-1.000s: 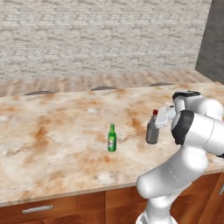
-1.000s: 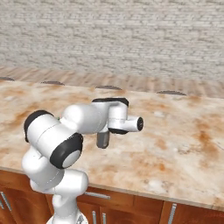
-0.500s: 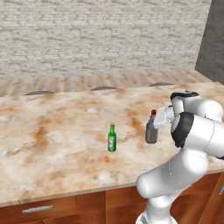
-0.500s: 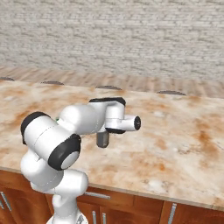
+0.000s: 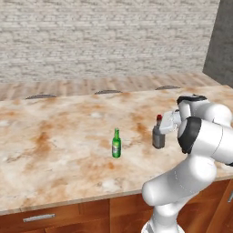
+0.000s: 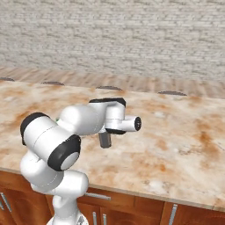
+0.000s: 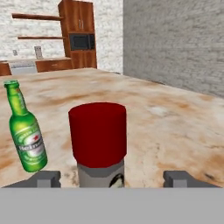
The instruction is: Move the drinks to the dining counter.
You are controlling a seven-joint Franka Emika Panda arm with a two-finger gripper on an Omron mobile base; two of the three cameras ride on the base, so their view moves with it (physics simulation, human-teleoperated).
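Counter under me is stretching wide and deep, beige with rust-orange marbling, brown wood cabinets showing beneath its front edge. I am seeing two drinks standing upright on it, near each other but apart.

Dark-grey bottle with the red cap is sitting toward the right of the left base view, directly in front of the hand. From the right base view I am catching just its grey body showing below the wrist. In the hand view its red cap is looming large and centred, grey shoulder just below.

End effector: I am reading the jaws as spread wide. In the hand view the two dark fingertips are standing well out to either side of the bottle, a clear gap of counter showing between each tip and the bottle. Nothing is being gripped; the bottle is standing on its own between the tips, resting on the marbled surface.

Green bottle is standing upright to the left of the grey one in the left base view, well clear of the arm. In the hand view it is appearing at the left, label facing me, tilted by the camera's roll.
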